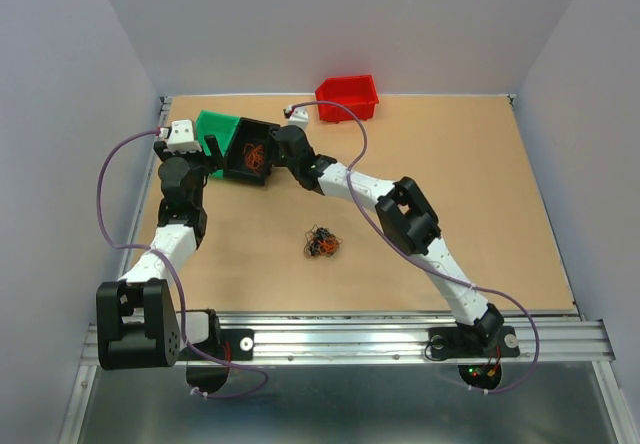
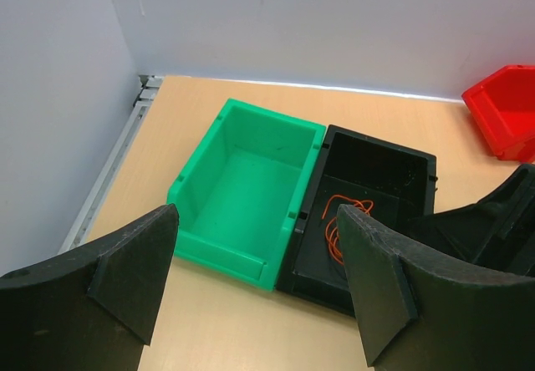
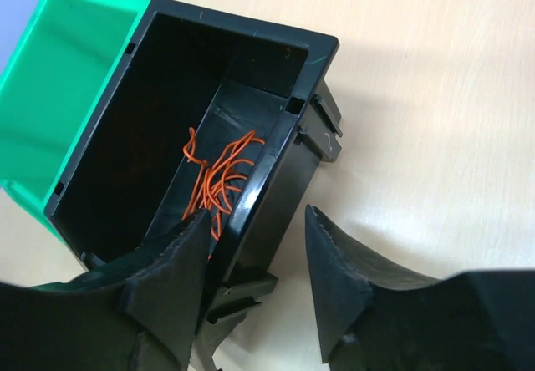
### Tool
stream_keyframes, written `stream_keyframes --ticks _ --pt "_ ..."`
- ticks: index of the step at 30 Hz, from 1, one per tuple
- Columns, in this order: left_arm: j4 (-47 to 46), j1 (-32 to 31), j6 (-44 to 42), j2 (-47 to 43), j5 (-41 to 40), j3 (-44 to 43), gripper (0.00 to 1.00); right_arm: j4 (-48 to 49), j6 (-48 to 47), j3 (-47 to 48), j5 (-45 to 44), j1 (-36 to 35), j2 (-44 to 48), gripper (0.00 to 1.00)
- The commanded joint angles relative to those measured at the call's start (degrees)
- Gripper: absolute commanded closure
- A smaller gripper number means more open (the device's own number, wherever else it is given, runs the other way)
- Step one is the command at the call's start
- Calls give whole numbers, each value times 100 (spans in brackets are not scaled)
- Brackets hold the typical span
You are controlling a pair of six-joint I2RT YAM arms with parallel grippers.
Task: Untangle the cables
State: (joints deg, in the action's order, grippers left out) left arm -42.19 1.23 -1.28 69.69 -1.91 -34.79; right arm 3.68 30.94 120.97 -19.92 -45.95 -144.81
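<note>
A small knot of black, dark and orange cables (image 1: 322, 243) lies on the table between the arms. Several loose orange cables lie inside the black bin (image 3: 242, 28); they also show in the left wrist view (image 2: 338, 221) and in the top view (image 1: 254, 154). My right gripper (image 3: 255, 262) is open and straddles the bin's right wall, with one finger inside and one outside. In the top view it (image 1: 283, 144) sits at the black bin (image 1: 232, 164). My left gripper (image 2: 259, 279) is open and empty, above the table in front of the bins (image 1: 213, 147).
A green bin (image 2: 242, 187) stands empty, touching the black bin's (image 2: 376, 166) left side, near the table's left edge and wall; it also shows in the top view (image 1: 215, 126). A red bin (image 1: 348, 97) stands at the back. The right arm (image 2: 493, 221) is close beside my left gripper.
</note>
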Motion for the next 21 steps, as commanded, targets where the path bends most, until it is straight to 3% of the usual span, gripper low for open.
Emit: stream_keyframes --ticks 1,7,17,18,21 --pt "-333 26 -83 -131 51 -178 12 62 -44 -46 -169 -54 146 51" --pt "-351 26 -101 -122 103 -169 12 54 -298 -511 -231 -54 620 68" --pt "-360 26 -118 -131 165 -160 12 62 -905 -1495 128 -37 1428 74" --pt "-360 26 -127 -140 165 -151 13 62 -931 -1567 155 -36 1473 73" --pt "-377 26 -136 -114 165 -151 12 62 -1081 -1743 279 -28 1605 46"
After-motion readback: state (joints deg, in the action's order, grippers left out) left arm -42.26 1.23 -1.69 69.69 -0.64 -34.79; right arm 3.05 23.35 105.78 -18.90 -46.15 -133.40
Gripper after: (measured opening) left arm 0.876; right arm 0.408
